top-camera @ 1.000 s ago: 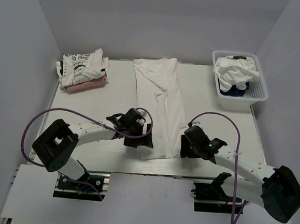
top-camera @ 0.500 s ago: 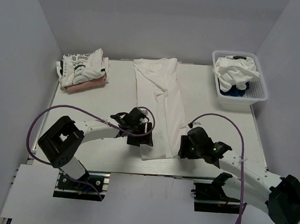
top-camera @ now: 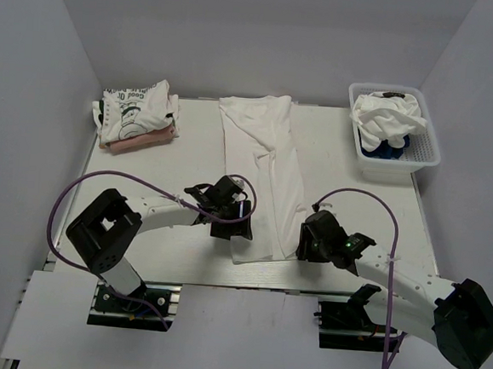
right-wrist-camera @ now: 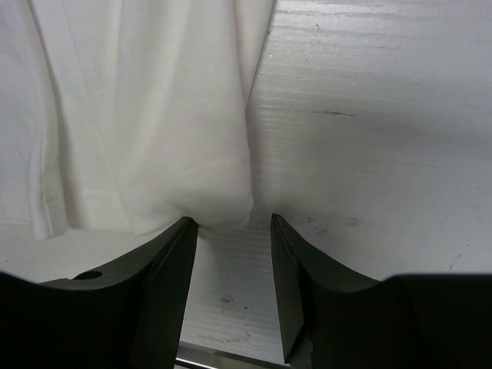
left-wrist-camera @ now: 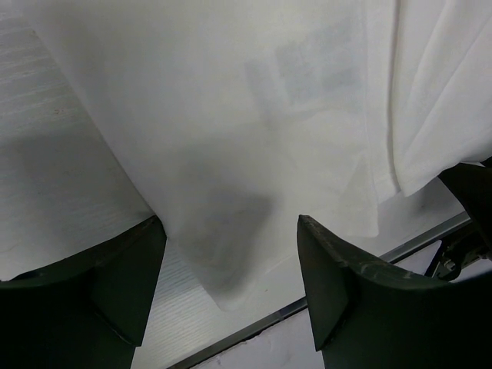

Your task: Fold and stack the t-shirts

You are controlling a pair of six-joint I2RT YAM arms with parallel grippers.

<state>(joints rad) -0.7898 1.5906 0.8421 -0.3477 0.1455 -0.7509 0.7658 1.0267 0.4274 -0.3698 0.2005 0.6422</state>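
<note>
A long white t-shirt, folded lengthwise, lies down the middle of the table. My left gripper is open over its near left corner; in the left wrist view the hem corner lies between the fingers. My right gripper is open at the near right corner; in the right wrist view the cloth edge sits just ahead of the fingertips. A stack of folded t-shirts, white with dark print over a pinkish one, lies at the far left.
A white lattice basket at the far right holds crumpled white cloth and something blue. The table's near metal edge runs just below the shirt's hem. White walls enclose the table.
My right gripper barely moved and stayed at the shirt's corner. The left gripper shifted little; the left arm's elbow swung.
</note>
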